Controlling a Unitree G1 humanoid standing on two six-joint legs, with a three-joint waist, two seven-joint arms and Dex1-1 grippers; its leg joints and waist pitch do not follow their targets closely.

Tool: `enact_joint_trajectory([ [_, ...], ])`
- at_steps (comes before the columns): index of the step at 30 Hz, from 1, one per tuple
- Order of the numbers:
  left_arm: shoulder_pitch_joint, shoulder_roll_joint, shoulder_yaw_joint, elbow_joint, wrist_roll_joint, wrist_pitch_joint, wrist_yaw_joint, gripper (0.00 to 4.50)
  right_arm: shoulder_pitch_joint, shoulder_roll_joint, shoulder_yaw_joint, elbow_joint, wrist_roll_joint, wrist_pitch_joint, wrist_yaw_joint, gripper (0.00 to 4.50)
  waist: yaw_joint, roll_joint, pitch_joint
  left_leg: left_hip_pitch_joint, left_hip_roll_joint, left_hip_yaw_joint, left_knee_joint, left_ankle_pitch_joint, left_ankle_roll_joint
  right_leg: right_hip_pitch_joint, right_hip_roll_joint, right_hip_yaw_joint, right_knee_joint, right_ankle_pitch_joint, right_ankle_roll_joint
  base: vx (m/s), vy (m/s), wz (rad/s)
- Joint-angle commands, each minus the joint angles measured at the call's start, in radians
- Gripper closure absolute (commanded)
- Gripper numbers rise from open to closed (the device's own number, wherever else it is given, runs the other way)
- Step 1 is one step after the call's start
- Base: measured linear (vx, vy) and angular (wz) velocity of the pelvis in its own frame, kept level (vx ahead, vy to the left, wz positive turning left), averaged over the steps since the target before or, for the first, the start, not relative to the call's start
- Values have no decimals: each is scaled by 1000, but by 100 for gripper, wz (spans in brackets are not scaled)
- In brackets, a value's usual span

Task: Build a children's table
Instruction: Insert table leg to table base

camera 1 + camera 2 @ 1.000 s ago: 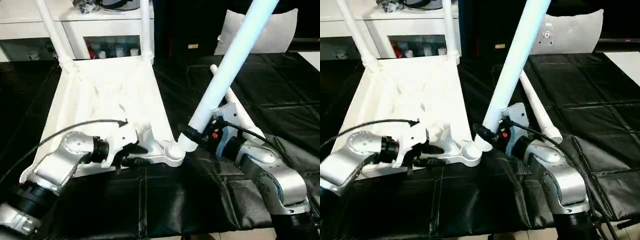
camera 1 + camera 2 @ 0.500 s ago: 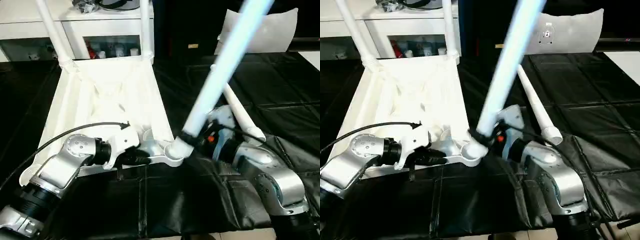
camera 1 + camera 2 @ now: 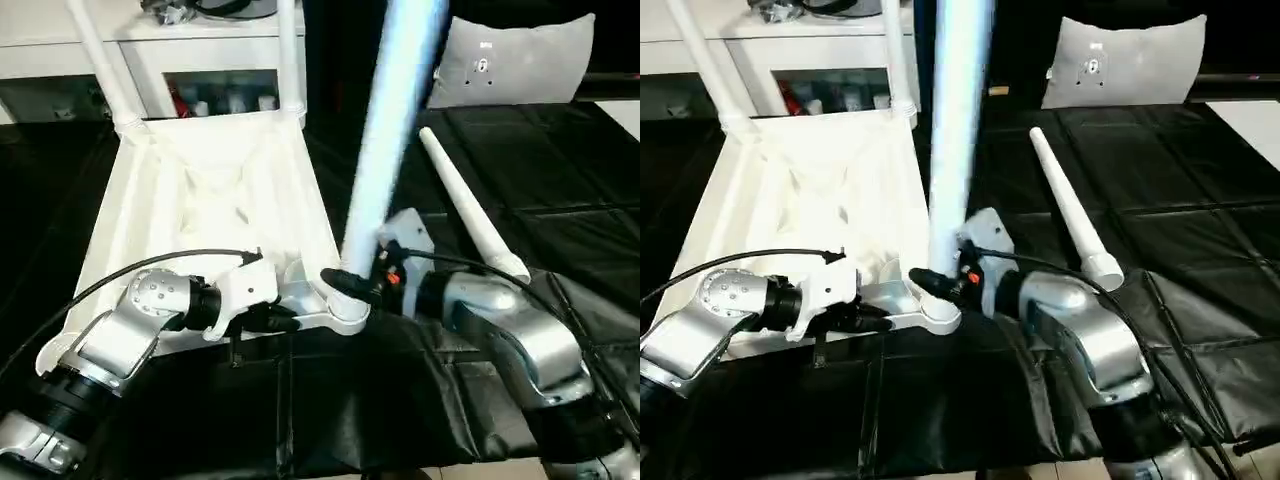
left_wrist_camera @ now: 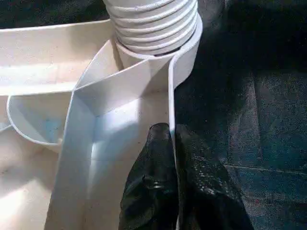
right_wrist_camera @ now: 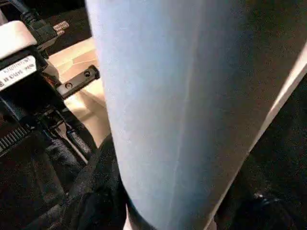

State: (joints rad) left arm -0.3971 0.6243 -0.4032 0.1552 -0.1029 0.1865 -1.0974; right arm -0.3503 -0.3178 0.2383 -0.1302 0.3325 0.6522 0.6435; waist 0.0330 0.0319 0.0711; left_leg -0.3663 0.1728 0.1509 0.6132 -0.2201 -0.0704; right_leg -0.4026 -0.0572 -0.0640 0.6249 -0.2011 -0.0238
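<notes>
The children's table top [image 3: 210, 190] lies upside down on a black mat. Two white legs [image 3: 290, 60] stand upright in its far corners. My right gripper [image 3: 348, 282] is shut on a third leg [image 3: 395, 120] near its lower end. That leg stands almost upright, with its ribbed end [image 4: 153, 19] sitting in the near right corner socket [image 3: 345, 312]. My left gripper [image 4: 171, 132] is shut on the top's thin near rim [image 4: 170, 96], just beside that socket. A fourth leg [image 3: 468, 210] lies loose on the mat to the right.
A white shelf unit [image 3: 200, 35] with small items stands behind the table top. A grey cushion [image 3: 510, 60] leans at the back right. The black mat [image 3: 380, 400] covers the whole work surface, with its front edge close to me.
My right gripper swung the held leg from leaning right to nearly upright and brought its end onto the corner socket. My left gripper closed on the rim.
</notes>
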Motion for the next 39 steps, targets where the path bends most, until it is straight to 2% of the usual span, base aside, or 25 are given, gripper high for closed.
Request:
enact_joint_trajectory([
  [1,8,6,-23,15,24,-5,-10,450,-11,-12,16,22,-18,4,11,260,1,4,-53,3,50,-11,-84,-120,2,58,-82,62,-76,-158,-211,0,0,0],
  [6,4,-30,23,24,18,56,66,450,5,-17,23,29,-22,-9,26,260,2,3,-50,6,50,-8,-85,-142,0,54,-83,64,-82,-216,-203,0,0,0],
  [7,5,-33,34,16,-4,83,48,406,17,-13,20,28,-21,-18,22,260,3,5,-46,8,50,-8,-86,-167,-3,52,-84,64,-88,-264,-194,0,0,0],
  [9,5,-34,34,20,-3,76,42,395,26,-11,19,26,-21,-23,19,260,3,3,-47,6,50,-10,-89,-175,-5,53,-84,64,-90,-285,-184,0,0,0],
  [12,6,-36,24,40,25,37,56,373,36,-7,17,22,-20,-23,14,260,3,5,-47,4,49,-11,-88,-167,0,52,-84,64,-90,-279,-176,0,0,0],
  [16,10,-52,28,67,26,16,64,352,47,-5,17,15,-22,-25,15,260,2,4,-50,2,50,-11,-88,-138,8,55,-82,62,-86,-215,-184,0,0,0],
  [17,11,-56,32,67,22,22,63,380,49,-4,17,13,-21,-26,15,260,2,8,-50,4,50,-11,-88,-141,7,54,-82,62,-86,-210,-190,0,0,0],
  [20,11,-57,35,75,23,22,59,383,54,-4,17,9,-21,-27,15,260,2,7,-48,5,51,-11,-90,-158,5,53,-83,63,-88,-224,-195,0,0,0],
  [21,11,-57,36,79,20,19,52,402,56,-5,18,9,-22,-29,15,260,2,7,-47,5,51,-11,-91,-167,3,53,-83,63,-89,-238,-193,0,0,0],
  [24,14,-58,41,87,14,5,35,423,58,-7,19,8,-24,-30,18,260,3,6,-44,6,50,-10,-92,-187,2,51,-84,64,-95,-293,-178,0,0,0],
  [26,16,-58,44,85,8,4,29,445,59,-8,20,7,-24,-30,19,260,3,5,-46,6,51,-11,-93,-179,2,51,-84,64,-95,-291,-174,0,0,0],
  [31,30,-52,45,70,-3,9,3,445,55,-13,29,13,-31,-33,30,260,2,3,-48,3,50,-9,-93,-142,13,55,-83,63,-90,-229,-185,0,0,0],
  [37,35,-45,33,61,-3,-20,-31,450,32,-30,58,31,-46,-24,60,260,1,3,-48,6,50,-7,-94,-128,22,57,-82,62,-91,-222,-189,0,0,0],
  [38,34,-41,26,58,0,-34,-47,450,21,-38,73,39,-51,-15,74,260,0,-4,-49,7,51,-6,-94,-125,23,57,-82,62,-91,-220,-190,0,0,0],
  [39,34,-41,26,58,0,-34,-47,450,21,-38,73,39,-51,-15,74,260,2,0,-50,8,51,-6,-93,-117,24,57,-83,62,-88,-209,-192,0,0,0],
])
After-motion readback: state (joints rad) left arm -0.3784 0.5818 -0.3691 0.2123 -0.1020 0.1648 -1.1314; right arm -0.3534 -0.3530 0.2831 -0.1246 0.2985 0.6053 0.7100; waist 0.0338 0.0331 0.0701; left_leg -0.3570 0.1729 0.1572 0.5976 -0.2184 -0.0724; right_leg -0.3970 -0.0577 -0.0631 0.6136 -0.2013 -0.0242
